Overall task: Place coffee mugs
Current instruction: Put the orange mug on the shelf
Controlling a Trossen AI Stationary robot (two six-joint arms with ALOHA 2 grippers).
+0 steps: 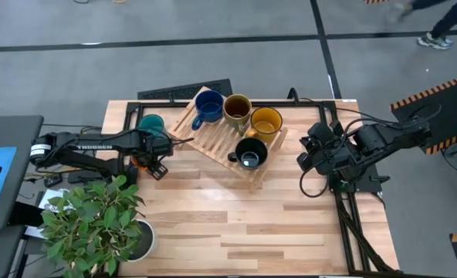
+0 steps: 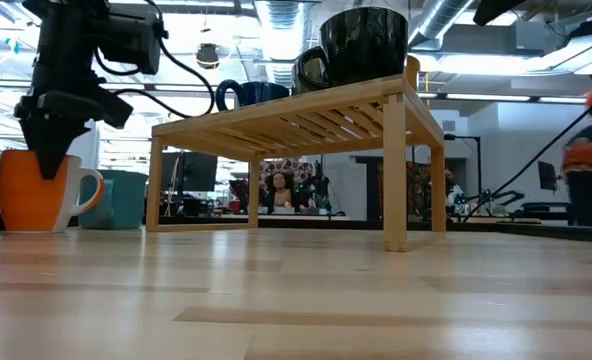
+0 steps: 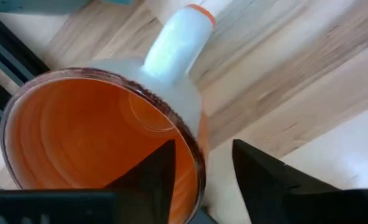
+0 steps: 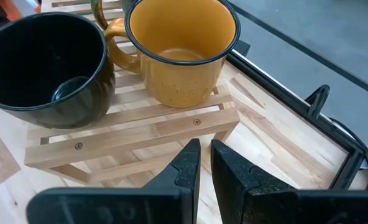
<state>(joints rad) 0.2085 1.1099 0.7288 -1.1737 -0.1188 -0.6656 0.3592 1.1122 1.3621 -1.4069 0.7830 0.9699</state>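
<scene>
The orange mug (image 3: 91, 137) stands upright on the table by its base, near the left edge (image 2: 36, 190). My left gripper (image 3: 202, 149) comes down over it, open: one finger (image 3: 156, 171) is inside the cup and the other (image 3: 258, 174) outside the wall, near the handle (image 3: 174, 43), with a gap showing on both sides. The teal mug (image 1: 151, 123) stands just beyond it. The dark blue (image 1: 208, 104), brown-olive (image 1: 237, 108), yellow (image 4: 181, 50) and black (image 4: 47, 62) mugs stand on the wooden slatted rack (image 1: 213, 139). My right gripper (image 4: 206, 165) hovers shut to the right of the rack.
A leafy plant in a white pot (image 1: 136, 241) stands at the near left corner. A dark keyboard (image 1: 186, 91) lies at the far edge. A black frame (image 1: 344, 193) runs along the table's right side. Bare wood spreads across the near half (image 1: 252, 224).
</scene>
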